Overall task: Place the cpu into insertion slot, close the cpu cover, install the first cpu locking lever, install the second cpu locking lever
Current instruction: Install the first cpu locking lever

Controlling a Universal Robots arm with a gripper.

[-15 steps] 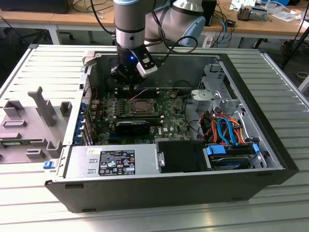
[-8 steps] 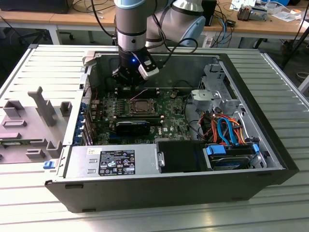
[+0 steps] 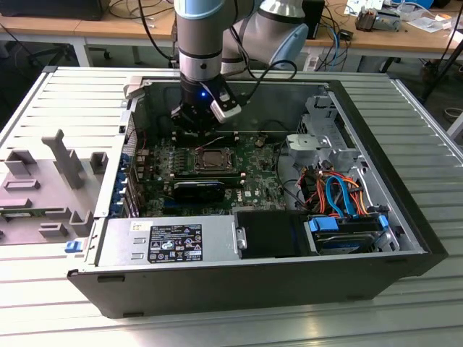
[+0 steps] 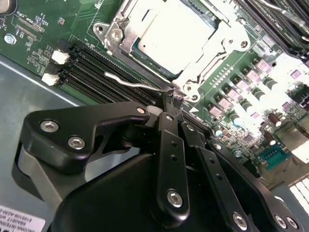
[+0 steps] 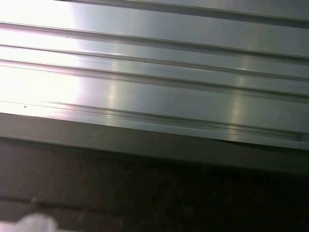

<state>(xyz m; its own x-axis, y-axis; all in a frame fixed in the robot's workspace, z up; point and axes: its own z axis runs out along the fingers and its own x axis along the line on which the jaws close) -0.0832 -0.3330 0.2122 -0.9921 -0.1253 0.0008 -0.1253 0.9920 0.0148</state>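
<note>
Cpu [image 4: 176,34] seated under cpu cover [image 4: 126,42] | tool [image 4: 173,99] pinched shut beside locking lever [image 4: 133,83] | lever is best kept low, pressed steadily.

Print in three places, none of it legible

In the exterior view, a black label [image 3: 176,242] with white lettering and marks sits on the grey power supply [image 3: 145,249], well apart from the insertion slot [image 3: 214,159] on the side nearer the camera; its print is too small to make out. In the second wrist view, fine white lettering [image 4: 30,20] stands on the green board [image 4: 38,43], across the memory slots [image 4: 101,72] from the insertion slot, and is too small to read. Farther off that way, a white sticker [image 4: 19,220] carries a line of characters, cut off and not legible.
</note>
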